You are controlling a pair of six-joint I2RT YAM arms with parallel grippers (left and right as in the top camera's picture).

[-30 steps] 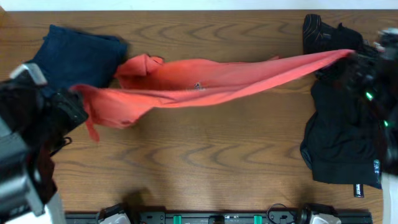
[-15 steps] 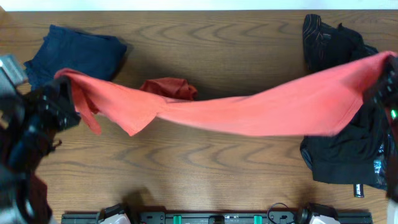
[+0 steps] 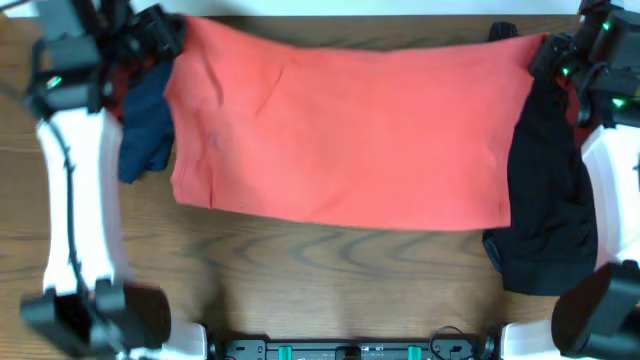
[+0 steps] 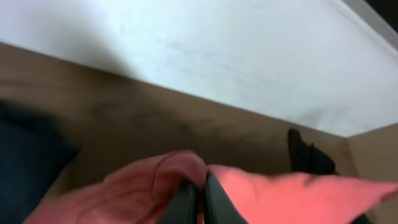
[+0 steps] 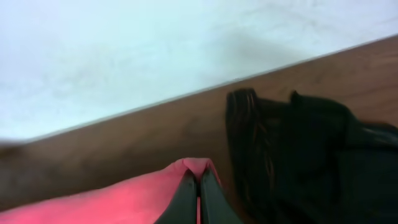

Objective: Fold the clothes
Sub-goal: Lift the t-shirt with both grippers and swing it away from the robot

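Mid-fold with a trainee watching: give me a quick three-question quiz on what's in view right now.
1. True or false: the left gripper and right gripper are both shut on the coral-red T-shirt.
2. What lies beside the left gripper's end of the shirt? A) navy garment B) white towel C) green jacket
3. Beside which arm do the black garments lie?
Key: 1 true; 2 A; 3 right.
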